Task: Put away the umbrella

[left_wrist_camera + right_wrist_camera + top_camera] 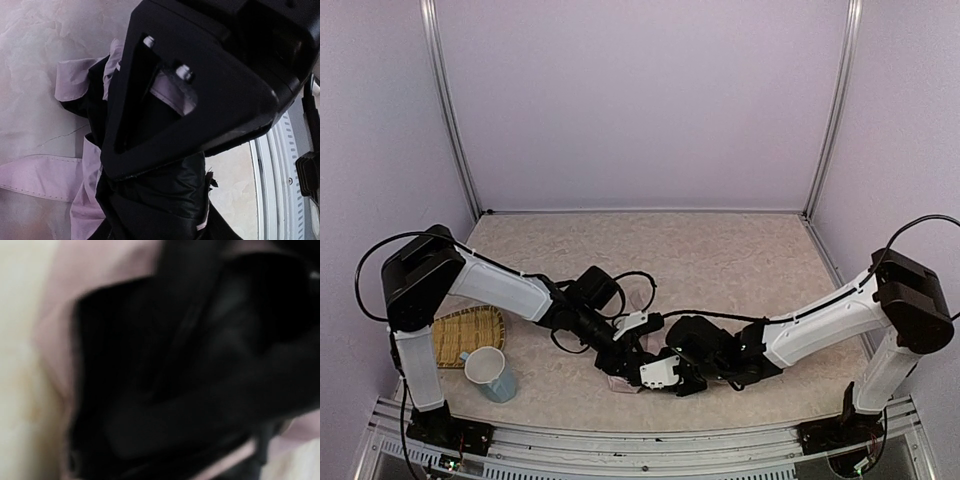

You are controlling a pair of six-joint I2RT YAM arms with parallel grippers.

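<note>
A: Where's the umbrella (620,385)?

B: Near-centre of the table (740,260), close to the front edge, right under both wrists. From above only a sliver of pink shows; the arms cover the rest.

A: Folded up?

B: No. Left wrist cam shows the canopy bunched loose: pink outside, black lining spilling out. The strap (30,177) lies flat on the tabletop, not wrapped round anything. So it's collapsed but not rolled or tied. I'd put it early-to-mid: rolling, fastening + stowing are all left, imo.

A: Jaws?

B: The left gripper (625,345) is down in the fabric. Its black body fills its cam, w/ a bit of pink showing through a gap. Can't tell if it pinches anything, but it stands just under half open. The right gripper (670,375) is the same story: its cam is a blur of black lining + pink, no fingers to make out.

A: Room to move?

B: Tight where they work. The two heads are nearly touching, so any twist risks a knock. The front edge is just beside the bundle, so nothing to gain by dragging nearer. Mid + back of the table is open, so that's the best way out. A woven tray (470,335) and a cup (492,372) sit by the left arm's base, apart from the bundle. A cable (642,285) loops just above the fabric, so there's a snag risk.
</note>
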